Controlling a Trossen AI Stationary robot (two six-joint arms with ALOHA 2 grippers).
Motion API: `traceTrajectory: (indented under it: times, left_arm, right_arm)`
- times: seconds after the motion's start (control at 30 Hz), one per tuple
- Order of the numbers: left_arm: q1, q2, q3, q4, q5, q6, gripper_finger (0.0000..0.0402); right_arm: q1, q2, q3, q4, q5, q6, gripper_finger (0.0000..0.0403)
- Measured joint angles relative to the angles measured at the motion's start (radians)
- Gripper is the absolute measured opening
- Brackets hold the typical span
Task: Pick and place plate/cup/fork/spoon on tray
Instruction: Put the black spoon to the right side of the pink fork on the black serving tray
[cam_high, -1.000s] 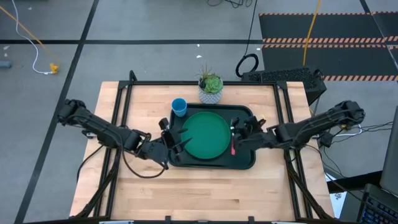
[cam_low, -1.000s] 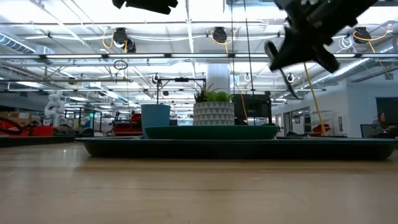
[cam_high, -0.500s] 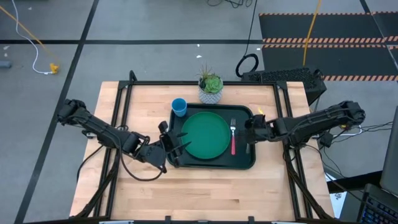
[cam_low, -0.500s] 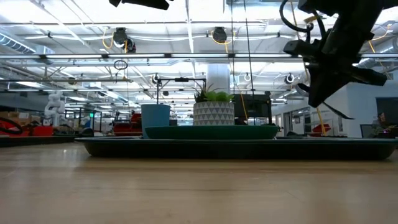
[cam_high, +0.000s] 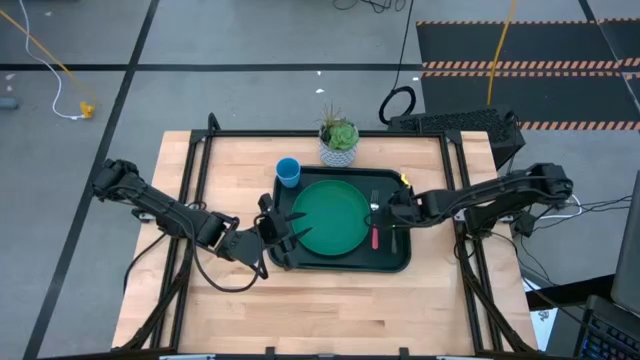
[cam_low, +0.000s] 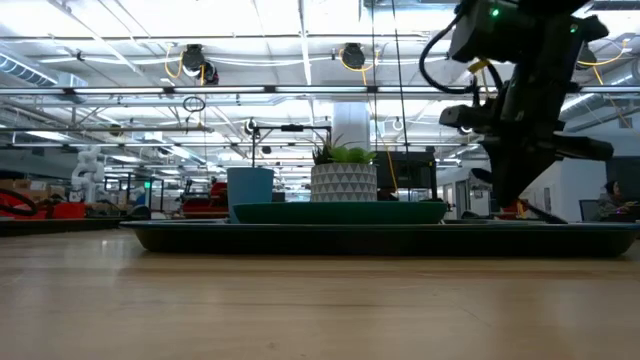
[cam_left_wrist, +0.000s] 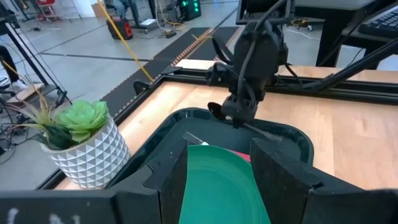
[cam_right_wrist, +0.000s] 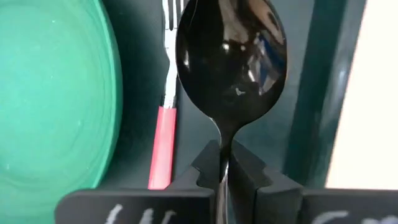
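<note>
**Right now: spoon pinched over the tray's right lane, cup already on the tray**

Spoon (cam_right_wrist: 231, 59) is thin, rigid polished metal: light, slick, apt to pivot in a narrow pinch. It is held by the handle just below the bowl, which looks like the right spot; a grip further down the handle would probably let it swing.

Right gripper (cam_right_wrist: 225, 167): fingers pressed nearly together on the spoon's handle, bowl sticking out ahead. It sits over the tray (cam_high: 396, 262) strip between the plate (cam_high: 330, 217) and the right rim, just beside the fork (cam_right_wrist: 166, 118). Fork lies flat there, red handle toward the front. Whether the spoon touches the tray floor, can't tell.

Left gripper (cam_high: 287, 229): fingers spread partway, holding nothing, parked at the tray's left rim near the plate edge.

Cup (cam_high: 288, 172) stands in the tray's back-left corner, near the potted plant (cam_high: 339, 140). Light stiff plastic, probably easy to tip; gripping across the rim or wall seems safest.
</note>
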Motion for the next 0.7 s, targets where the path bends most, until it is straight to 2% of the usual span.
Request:
traceTrajectory:
  times: [0.33, 0.7]
  left_arm:
    - [0.0, 0.0, 0.0, -0.006, 0.0, 0.002, 0.0177]
    - [0.0, 0.0, 0.0, -0.007, 0.0, 0.001, 0.0177]
  right_arm:
    - [-0.045, 0.076, 0.0, 0.055, -0.068, -0.024, 0.0008]
    - [-0.087, 0.08, 0.0, 0.047, -0.042, -0.045, 0.0008]
